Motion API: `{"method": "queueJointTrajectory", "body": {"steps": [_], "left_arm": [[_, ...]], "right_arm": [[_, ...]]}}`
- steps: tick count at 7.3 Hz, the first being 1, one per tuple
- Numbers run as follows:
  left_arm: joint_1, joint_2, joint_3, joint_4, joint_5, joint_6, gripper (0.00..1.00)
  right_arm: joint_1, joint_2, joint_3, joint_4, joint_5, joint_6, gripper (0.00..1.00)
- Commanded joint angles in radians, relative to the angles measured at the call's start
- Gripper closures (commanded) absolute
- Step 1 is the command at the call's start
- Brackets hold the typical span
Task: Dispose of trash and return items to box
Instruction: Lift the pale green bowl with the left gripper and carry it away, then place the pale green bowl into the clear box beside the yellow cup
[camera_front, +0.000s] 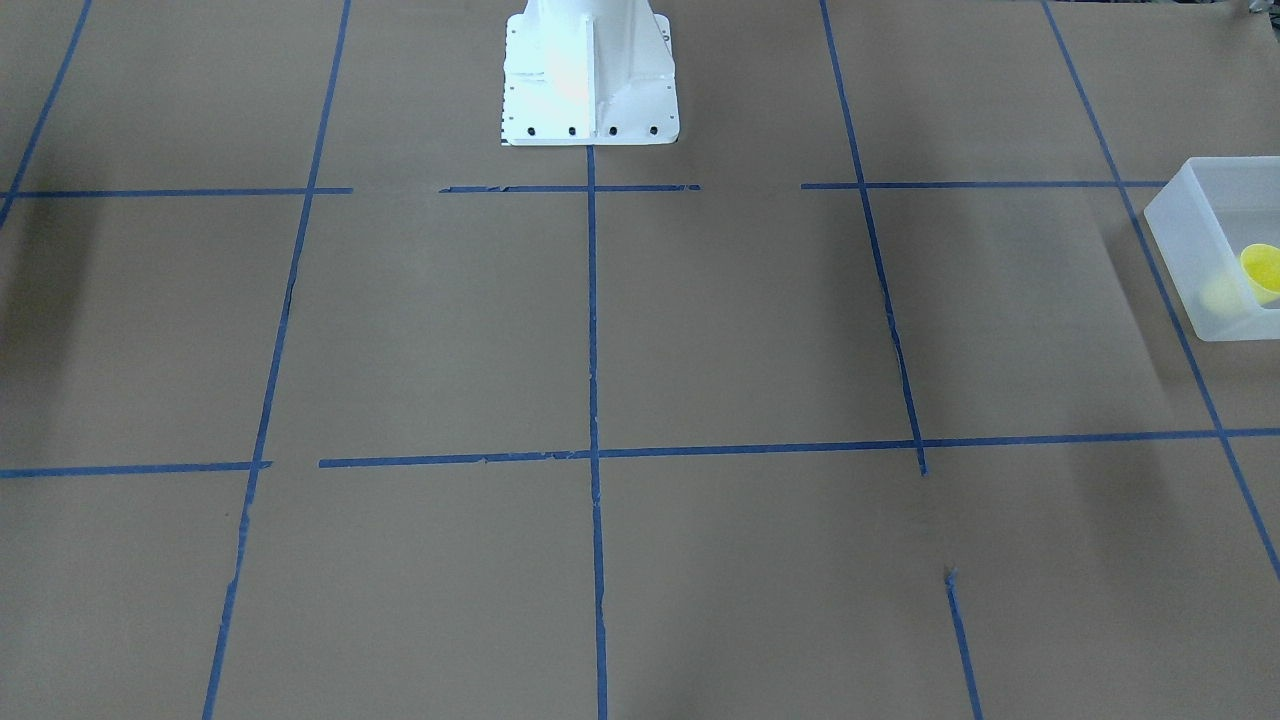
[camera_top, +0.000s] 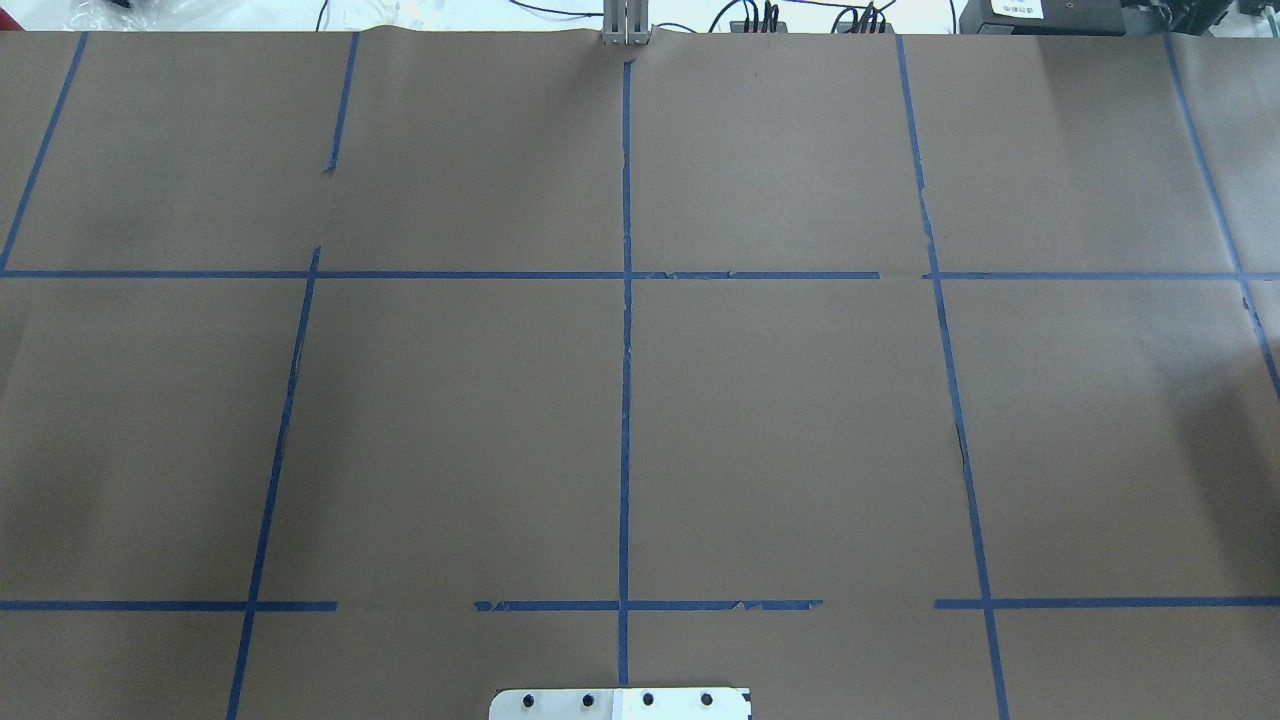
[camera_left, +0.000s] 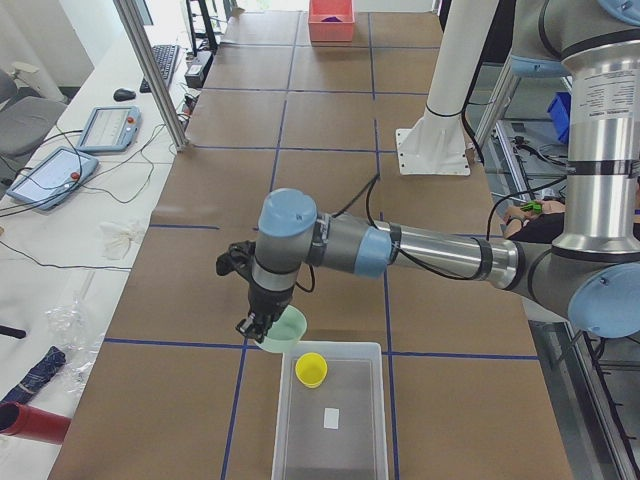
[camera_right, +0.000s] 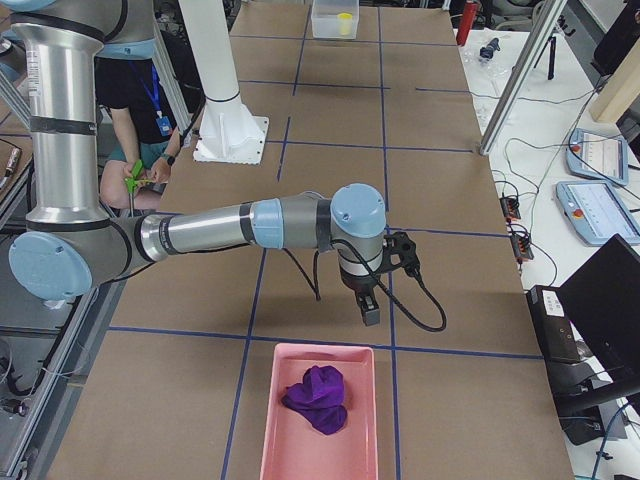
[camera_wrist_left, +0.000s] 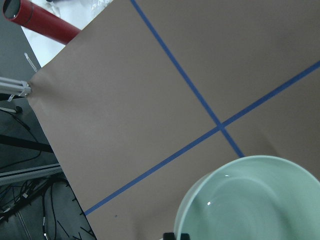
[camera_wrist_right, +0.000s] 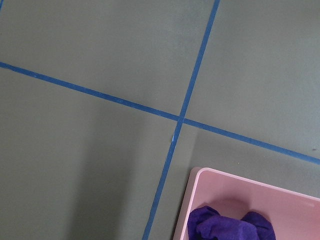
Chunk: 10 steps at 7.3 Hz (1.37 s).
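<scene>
In the exterior left view my left gripper (camera_left: 256, 326) holds the pale mint-green bowl (camera_left: 291, 331) by its rim, just at the end wall of the frosted white box (camera_left: 372, 420). In the left wrist view the bowl (camera_wrist_left: 250, 200) fills the lower right, with a fingertip (camera_wrist_left: 176, 236) at its rim. The yellow cup (camera_left: 311, 369) lies inside the box near that end; it also shows in the front view (camera_front: 1262, 270). My right gripper (camera_right: 369, 311) hangs high above the table beside the pink tray (camera_right: 270, 440); I cannot tell whether it is open or shut.
The pink tray holds a purple cloth (camera_right: 318, 397), which also shows in the right wrist view (camera_wrist_right: 225, 227). A red tube (camera_wrist_left: 42, 21) lies off the table's end. The robot's white base (camera_front: 590, 75) stands at the table's middle edge. A person (camera_right: 135, 95) sits behind the robot.
</scene>
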Motion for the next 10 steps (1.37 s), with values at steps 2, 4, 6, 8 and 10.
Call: {"method": "queueJointTrajectory", "body": {"steps": [2,4,6,8,10], "left_arm": [[-0.012,0.110,0.287,-0.412,-0.124,0.008,1.00],[-0.012,0.175,0.317,-0.515,-0.125,-0.025,1.00],[-0.008,0.209,0.346,-0.587,-0.125,-0.026,0.67],[-0.008,0.209,0.350,-0.607,-0.124,-0.026,0.00],[-0.008,0.199,0.240,-0.596,-0.127,-0.163,0.00]], "right_arm": [[-0.001,-0.001,-0.001,0.032,-0.002,0.003,0.00],[-0.001,-0.001,-0.001,0.033,-0.003,0.001,0.00],[-0.001,-0.001,0.000,0.033,-0.002,0.001,0.00],[-0.001,-0.001,0.000,0.033,-0.002,0.001,0.00],[-0.001,0.002,0.003,0.033,-0.002,0.027,0.00]]}}
